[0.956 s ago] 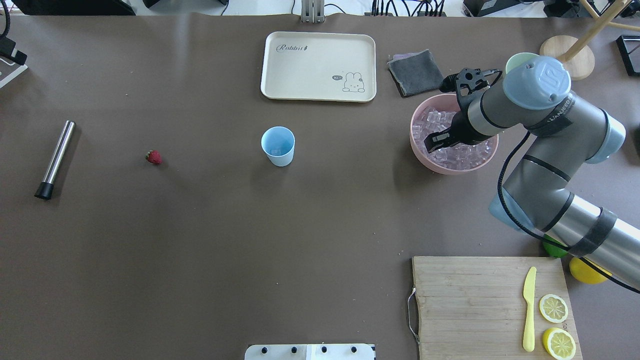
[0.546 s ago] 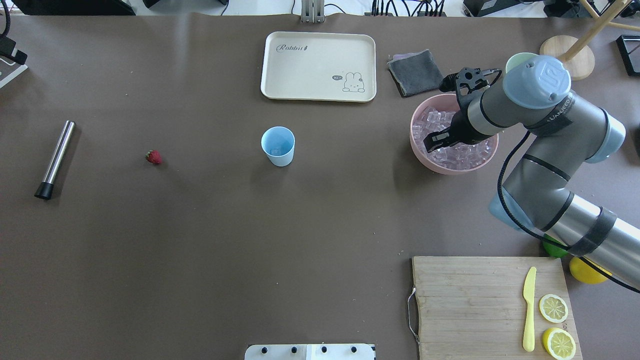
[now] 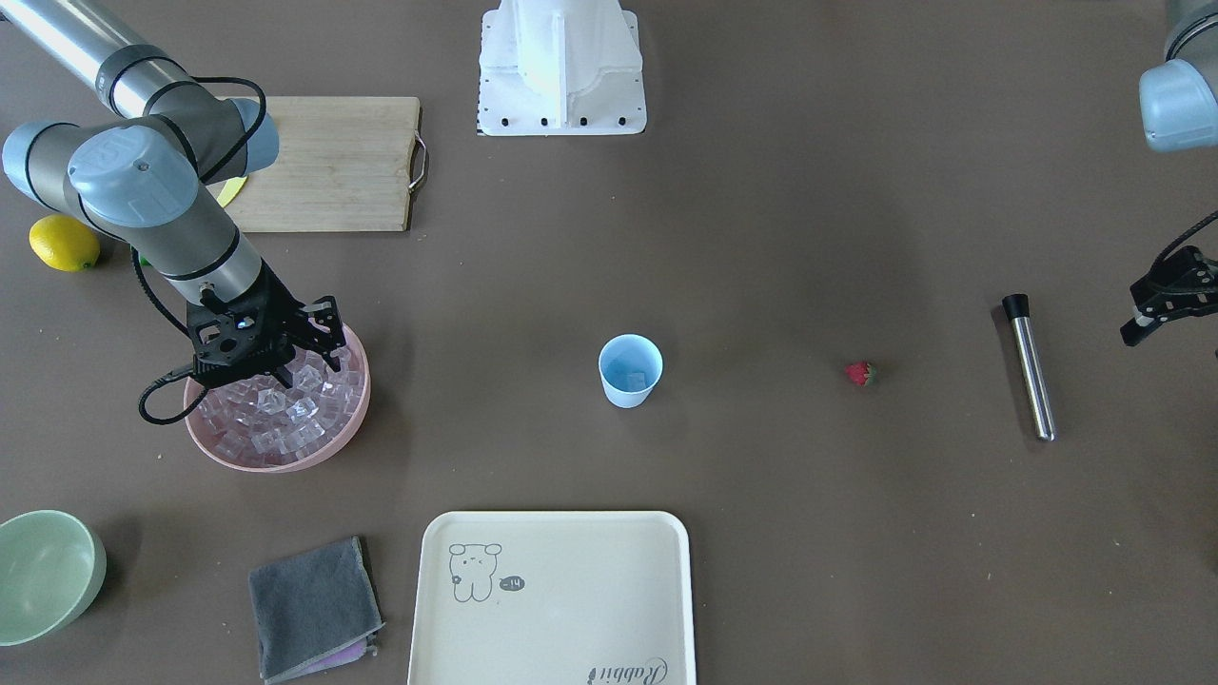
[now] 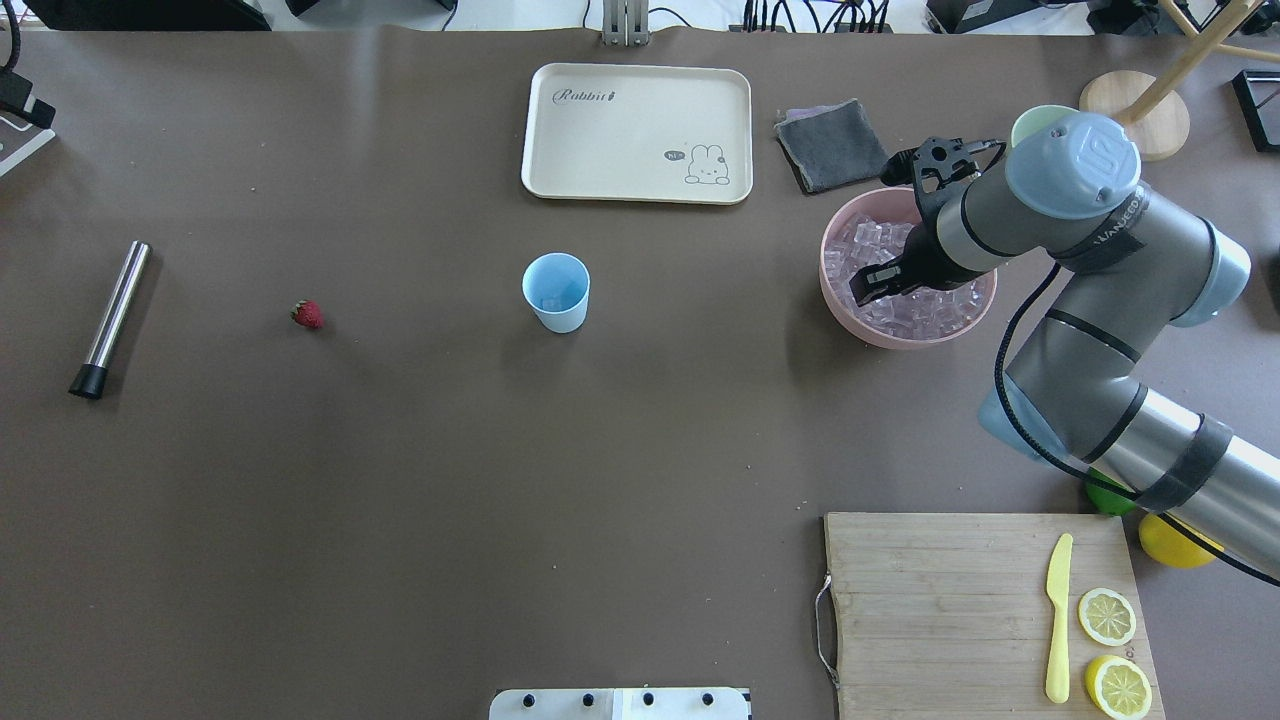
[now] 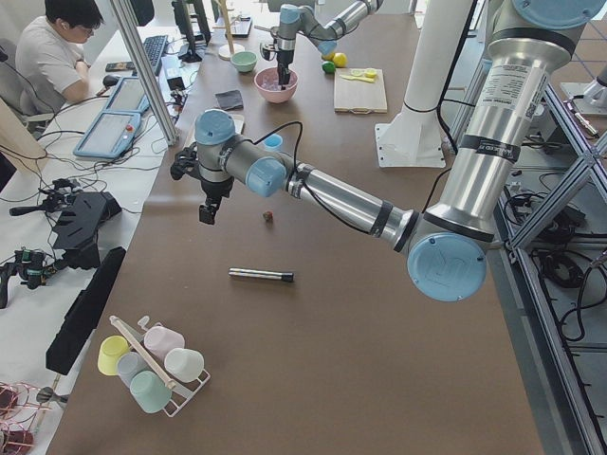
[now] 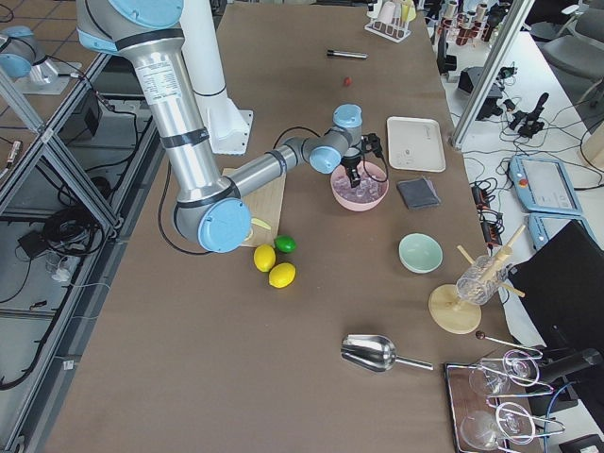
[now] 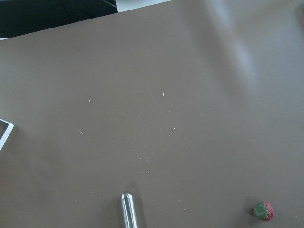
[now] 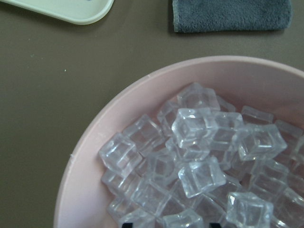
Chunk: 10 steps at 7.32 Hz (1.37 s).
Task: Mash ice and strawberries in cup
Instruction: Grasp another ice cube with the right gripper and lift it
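When you read the table from the robot's left to its right, the left gripper (image 5: 206, 214) comes first: it hangs above bare table at the far left end, and its fingers are wide apart. Just inboard lies a metal rod (image 4: 110, 318) with a black tip, flat on the brown table (image 4: 400, 500). The strawberry (image 4: 308, 315) lies alone on the table surface between the rod and the cup (image 4: 556, 290), well apart from both. The cup stands upright near the table's centre, and what looks like one clear cube sits inside it. Beyond the cup lies a cream tray (image 4: 636, 133) with a grey cloth (image 4: 830, 145) to its right. Next you find the pink bowl (image 4: 905, 338), filled with the ice (image 4: 868, 238). The right gripper (image 3: 306, 369) points down into this bowl with its fingers spread apart; in the right wrist view the two tips stand level with the top cubes, one cube lying between them, not clamped. At the near right edge a cutting board (image 4: 940, 600) carries a yellow knife (image 4: 1058, 620) and two lemon halves (image 4: 1107, 616).
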Tool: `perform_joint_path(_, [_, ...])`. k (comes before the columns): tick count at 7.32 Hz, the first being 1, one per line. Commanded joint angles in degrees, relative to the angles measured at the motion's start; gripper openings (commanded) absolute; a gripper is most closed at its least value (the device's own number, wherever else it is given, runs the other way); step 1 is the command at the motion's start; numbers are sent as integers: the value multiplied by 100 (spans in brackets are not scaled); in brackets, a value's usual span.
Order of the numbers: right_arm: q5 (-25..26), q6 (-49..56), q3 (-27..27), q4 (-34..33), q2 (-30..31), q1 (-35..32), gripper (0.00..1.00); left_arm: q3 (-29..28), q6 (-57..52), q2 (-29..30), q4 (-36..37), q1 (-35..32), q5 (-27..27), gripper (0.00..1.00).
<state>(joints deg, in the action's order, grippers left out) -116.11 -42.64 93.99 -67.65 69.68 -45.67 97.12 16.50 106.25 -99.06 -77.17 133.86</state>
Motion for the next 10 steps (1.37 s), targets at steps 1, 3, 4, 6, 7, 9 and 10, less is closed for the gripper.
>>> perform_joint_path(1, [27, -24, -39, 6, -7, 41, 54, -17, -6, 10, -26, 0, 0, 98])
perform_joint_path(3, [18, -25, -4, 6, 1, 41, 14, 0, 3, 10, -26, 0, 0, 98])
perform_joint_path(4, [18, -33, 31, 6, 1, 41, 8, 0, 11, 1, -35, 0, 0, 98])
perform_joint_path(6, [-17, -200, 136, 6, -7, 32, 0, -9, 3, 1, -35, 0, 0, 98])
perform_joint_path(7, [-121, -200, 424, -107, 10, -89, 0, -17, 3, 10, -35, 0, 0, 98])
perform_joint_path(9, [-413, -366, 760, -1086, -556, -319, 0, -17, 20, 10, -35, 9, 0, 98])
perform_joint_path(10, [-378, -872, 674, -1762, -1248, -215, 0, -17, 20, 1, -35, 18, 0, 98])
